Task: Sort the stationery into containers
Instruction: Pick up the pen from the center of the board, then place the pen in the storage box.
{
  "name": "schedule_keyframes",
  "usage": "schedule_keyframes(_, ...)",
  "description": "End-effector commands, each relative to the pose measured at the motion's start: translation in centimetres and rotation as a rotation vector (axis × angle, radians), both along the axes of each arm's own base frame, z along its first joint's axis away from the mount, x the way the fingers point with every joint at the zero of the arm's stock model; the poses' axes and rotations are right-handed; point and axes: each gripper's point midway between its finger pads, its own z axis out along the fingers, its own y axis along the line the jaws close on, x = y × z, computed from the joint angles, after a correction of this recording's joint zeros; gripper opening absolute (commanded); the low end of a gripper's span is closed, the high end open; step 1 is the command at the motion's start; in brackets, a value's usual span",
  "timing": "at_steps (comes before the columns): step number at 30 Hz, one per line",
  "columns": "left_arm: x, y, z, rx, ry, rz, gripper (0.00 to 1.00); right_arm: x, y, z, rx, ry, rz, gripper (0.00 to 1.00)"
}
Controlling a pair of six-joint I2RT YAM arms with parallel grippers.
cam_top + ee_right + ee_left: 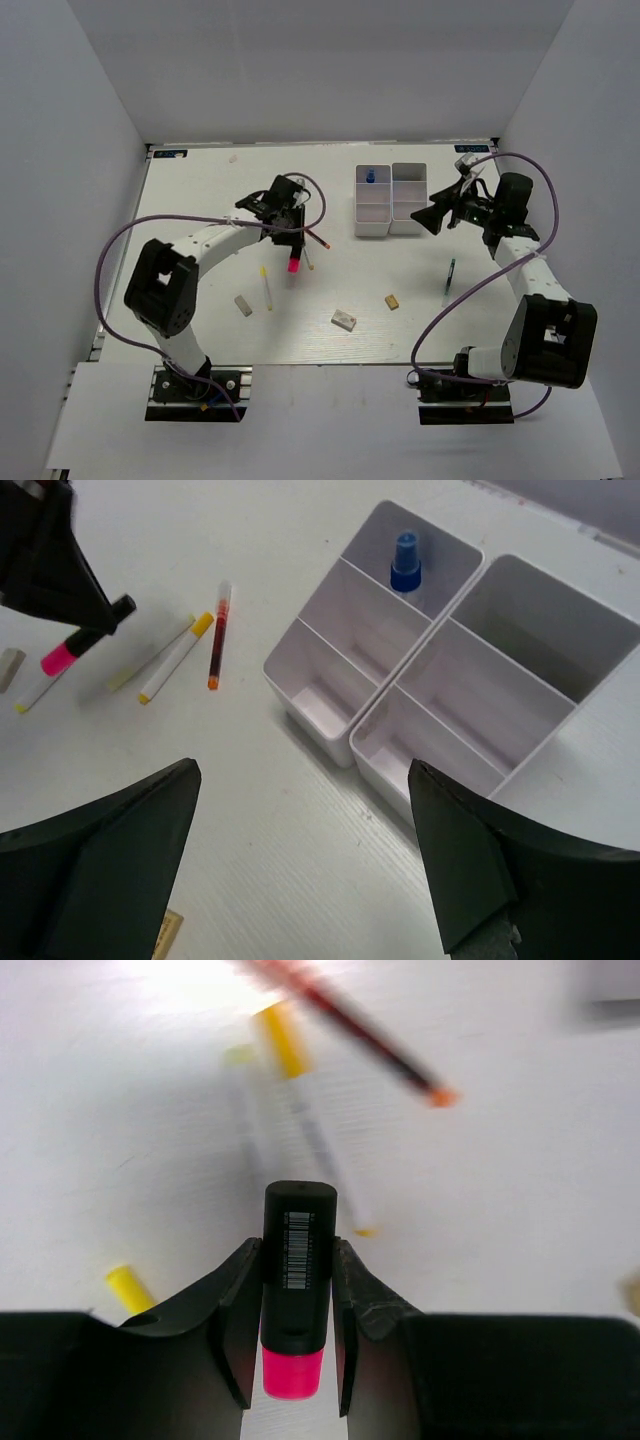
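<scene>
Bench [200, 190]: containers [391, 203] right of centre. Right hand [302, 770] spread wide, empty, beside containers. Left hand [297, 1248] clamped on pink-black marker [293, 263], well left of containers. Step: marker pickup. Next: carry right, release over free compartment

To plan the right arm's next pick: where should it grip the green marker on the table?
Mid-barrel, from straight above: the green marker lies flat and alone, so the open right gripper can close across its narrow width.

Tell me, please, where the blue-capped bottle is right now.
In the top view, the blue-capped bottle stands in the far left compartment of the bins.
</scene>
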Motion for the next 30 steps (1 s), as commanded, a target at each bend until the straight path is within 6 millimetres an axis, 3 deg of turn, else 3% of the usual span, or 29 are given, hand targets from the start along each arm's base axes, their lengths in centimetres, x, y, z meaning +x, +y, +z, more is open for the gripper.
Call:
schedule_keyframes(1,1.6,-6.2,11.1,-0.325,-0.279,-0.240,0.04,-0.3,-1.6,0.1,-0.033,0.039,-0.072,0.90)
schedule_keyframes(2,2.4,-7.4,14.2,-0.398,-0.385,-0.280,0.04,-0.3,-1.8,-0.2,-0.029,0.062,-0.092,0.90)
schedule_keyframes(4,3.1,-8.9,16.8,-0.477,-0.463,-0.328,0.04,-0.2,-2.6,-0.2,-0.014,0.088,-0.137,0.90)
schedule_keyframes(5,3.9,-9.9,20.0,-0.536,-0.561,-0.354,0.04,-0.2,-2.8,-0.2,-0.011,0.087,-0.146,0.88)
schedule_keyframes(6,4.5,-10.8,20.1,-0.561,-0.571,-0.381,0.04,-0.1,-3.0,-0.2,-0.005,0.077,-0.156,0.84)
schedule_keyframes(8,6.4,-13.1,21.8,-0.638,-0.630,-0.412,0.01,-0.4,-3.2,0.0,0.009,0.088,-0.162,0.58)
schedule_keyframes(9,6.5,-13.5,23.9,-0.676,-0.675,-0.430,0.00,-0.6,-3.4,-0.2,0.011,0.102,-0.165,0.44)
schedule_keyframes(11,8.7,-15.5,24.4,-0.721,-0.699,-0.442,0.00,-0.4,-3.6,-0.3,0.001,0.102,-0.168,0.00)
schedule_keyframes(13,10.3,-17.0,26.9,-0.789,-0.756,-0.444,0.00,-1.1,-3.9,-1.1,-0.004,0.142,-0.179,0.00)
schedule_keyframes(14,11.6,-18.0,24.9,-0.795,-0.730,-0.443,0.00,-1.4,-4.2,-1.6,-0.013,0.146,-0.188,0.00)
schedule_keyframes(15,12.4,-18.7,26.9,-0.846,-0.779,-0.439,0.00,-1.6,-4.4,-1.6,-0.023,0.139,-0.194,0.00)
schedule_keyframes(16,13.1,-19.9,25.4,-0.857,-0.765,-0.440,0.00,-1.9,-4.6,-1.9,-0.027,0.146,-0.206,0.00)
schedule_keyframes(17,13.7,-20.4,27.1,-0.895,-0.814,-0.443,0.00,-2.1,-4.6,-2.0,-0.030,0.142,-0.205,0.00)
schedule_keyframes(19,13.8,-21.7,27.2,-0.934,-0.840,-0.484,0.00,-2.2,-4.8,-2.3,-0.028,0.149,-0.214,0.00)
schedule_keyframes(20,14.1,-22.7,26.0,-0.948,-0.834,-0.489,0.00,-2.4,-5.0,-2.4,-0.022,0.157,-0.222,0.00)
schedule_keyframes(21,14.4,-22.9,27.4,-0.986,-0.901,-0.500,0.00,-2.6,-4.9,-2.7,-0.017,0.165,-0.220,0.00)
schedule_keyframes(25,14.4,-24.7,27.9,-1.063,-0.988,-0.546,0.01,-2.8,-5.2,-3.0,-0.003,0.173,-0.226,0.00)
schedule_keyframes(26,14.4,-24.9,29.0,-1.086,-1.011,-0.559,0.01,-3.0,-5.2,-3.3,0.003,0.184,-0.227,0.00)
schedule_keyframes(28,14.3,-25.8,29.0,-1.112,-1.000,-0.563,0.02,-3.0,-5.4,-3.4,0.002,0.181,-0.231,0.00)
schedule_keyframes(29,15.0,-26.3,27.5,-1.104,-0.981,-0.558,0.02,-3.1,-5.4,-3.7,0.005,0.190,-0.231,0.00)
schedule_keyframes(30,15.1,-26.5,28.2,-1.121,-0.989,-0.558,0.02,-3.2,-5.6,-3.8,0.009,0.193,-0.237,0.00)
